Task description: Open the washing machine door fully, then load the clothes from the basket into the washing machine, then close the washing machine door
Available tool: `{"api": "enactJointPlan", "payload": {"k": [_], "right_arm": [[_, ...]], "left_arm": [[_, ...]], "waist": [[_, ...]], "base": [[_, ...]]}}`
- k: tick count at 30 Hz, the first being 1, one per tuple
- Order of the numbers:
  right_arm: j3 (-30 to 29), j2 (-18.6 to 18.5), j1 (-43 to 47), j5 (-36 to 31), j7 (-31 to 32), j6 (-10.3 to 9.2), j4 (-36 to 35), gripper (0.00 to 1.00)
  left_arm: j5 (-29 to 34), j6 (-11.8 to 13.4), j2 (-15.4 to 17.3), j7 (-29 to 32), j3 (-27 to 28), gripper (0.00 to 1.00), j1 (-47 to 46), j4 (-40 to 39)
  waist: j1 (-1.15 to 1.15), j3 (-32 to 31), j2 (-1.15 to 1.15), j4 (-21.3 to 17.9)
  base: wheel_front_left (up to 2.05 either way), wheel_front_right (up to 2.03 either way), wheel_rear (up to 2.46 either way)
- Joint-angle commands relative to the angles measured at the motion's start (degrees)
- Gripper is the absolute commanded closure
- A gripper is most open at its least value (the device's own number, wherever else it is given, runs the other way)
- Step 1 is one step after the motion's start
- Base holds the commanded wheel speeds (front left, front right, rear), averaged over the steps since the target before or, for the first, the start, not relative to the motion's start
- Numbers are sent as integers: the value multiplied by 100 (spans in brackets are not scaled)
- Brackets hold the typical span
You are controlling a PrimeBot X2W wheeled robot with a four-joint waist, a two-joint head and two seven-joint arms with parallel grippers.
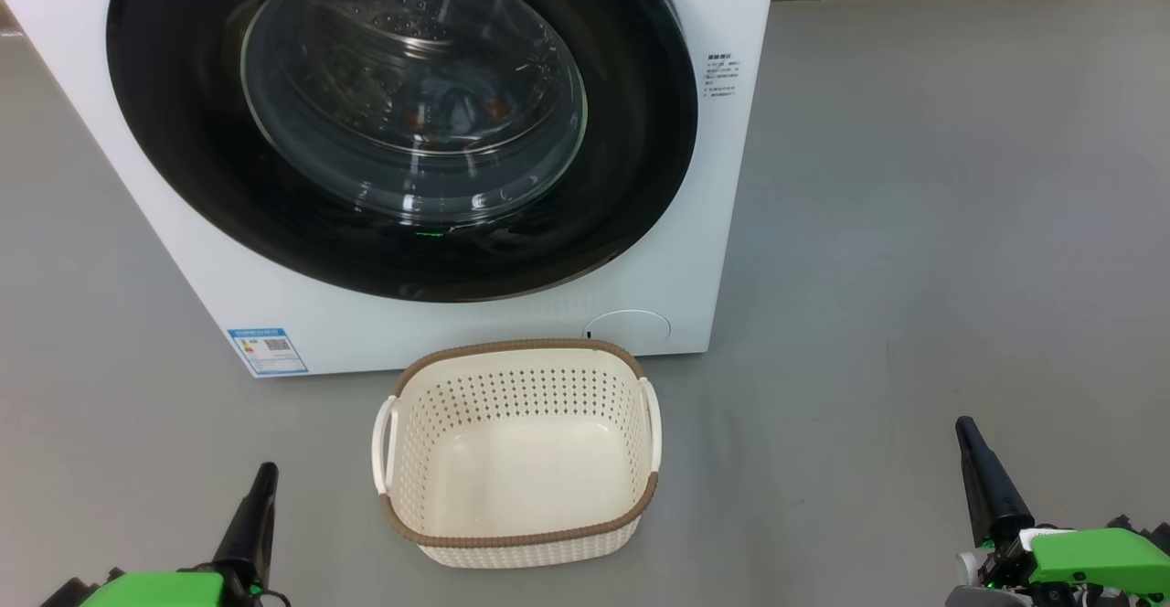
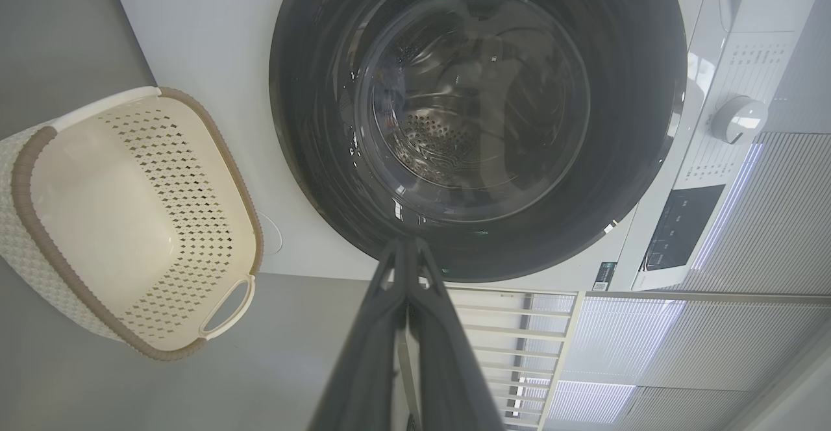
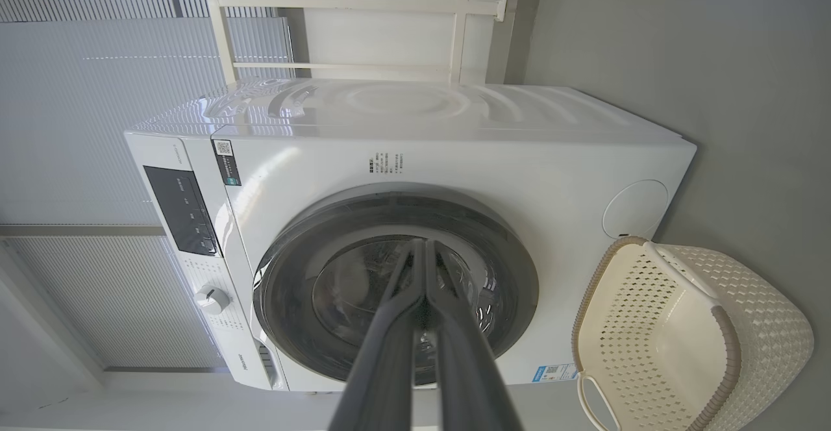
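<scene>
Two grippers low in the head view, one toward each bottom corner. Left gripper [image 1: 265, 477] at 7 o'clock, jaws pressed together into one dark point aimed at 12 o'clock, holding nothing; in the left wrist view, the same long fingers [image 2: 383, 307] meeting at their tips in front of the black ring.

Just above, near 8 o'clock, a blue label sticker [image 1: 268, 351] on the lower corner of the washing machine [image 1: 384, 333], white and boxy on the grey floor [image 1: 914, 223]. From 9 round to 1 o'clock, the washing machine door [image 1: 183, 132], shut flush against the front, a wide glossy black ring around a bulging clear bowl.

Behind the glass, near 12 o'clock, the clothes [image 1: 448, 100]: a dim patch of light blue with orange spots inside the steel drum.

At 6 o'clock, the basket [image 1: 521, 348], upright on the floor just in front of the machine and apart from it, brown rim, white handles at its own 9 and 3 o'clock, bare cream bottom in full sight. Just beyond its far right corner, a round cover [image 1: 627, 326] low on the machine's front.

Right gripper [image 1: 965, 429] at 5 o'clock, jaws likewise closed tight on nothing, well apart from the basket.
</scene>
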Motion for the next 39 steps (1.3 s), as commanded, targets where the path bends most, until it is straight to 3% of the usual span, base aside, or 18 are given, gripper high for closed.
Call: {"api": "enactJointPlan", "payload": {"k": [1,39], "right_arm": [[130,-26,-237,24,48,10,-144,100],[129,-26,-237,24,49,10,-144,100]], "left_arm": [[-46,-41,107,38,202,100,-239,-115],[-45,-41,106,39,204,100,-239,-115]], "waist": [[0,0,0,0],[0,0,0,0]], "base": [[0,0,0],[0,0,0]]}}
